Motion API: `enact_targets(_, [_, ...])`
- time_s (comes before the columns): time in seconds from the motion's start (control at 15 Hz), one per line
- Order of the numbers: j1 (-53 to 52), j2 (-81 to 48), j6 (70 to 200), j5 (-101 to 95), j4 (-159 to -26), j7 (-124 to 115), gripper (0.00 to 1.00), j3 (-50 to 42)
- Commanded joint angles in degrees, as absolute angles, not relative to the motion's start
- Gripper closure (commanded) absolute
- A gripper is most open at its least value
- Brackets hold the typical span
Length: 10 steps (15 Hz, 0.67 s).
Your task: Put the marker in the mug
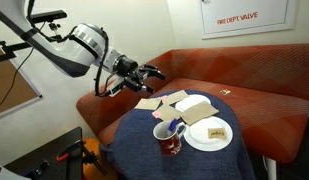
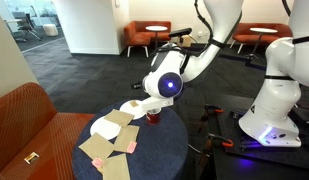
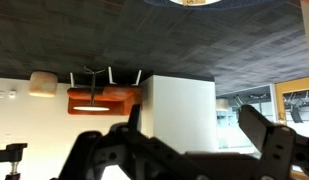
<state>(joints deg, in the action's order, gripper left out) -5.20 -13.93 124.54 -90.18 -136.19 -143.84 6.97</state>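
The marker [image 1: 178,127] was seen leaning inside the mug [image 1: 168,141], which stood on the table [image 1: 134,138] just beside the plate [image 1: 207,136]. The gripper [image 1: 152,73] was held wide open and empty, raised off to one side. The mug could be toppled were the arm swung low.

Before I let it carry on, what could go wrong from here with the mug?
The mug stands close beside the plate near the table edge, so a low sweep by the gripper might tip it. The wrist view shows mostly the room and only the edge of the table, so aiming from it would likely be blind.
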Motion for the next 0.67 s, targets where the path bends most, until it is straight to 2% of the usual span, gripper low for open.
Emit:
enact_targets(0.0, [-5.78,-7.26,122.70,-87.82,-139.92,-140.52,0.00,7.64])
enact_targets(0.53, [-6.48,-0.08,123.04,-88.01,-142.94,-137.87,0.00,7.43])
enact_targets(0.6, [-6.17,-3.29,124.04,-88.13,-140.73,-139.15,0.00,7.06])
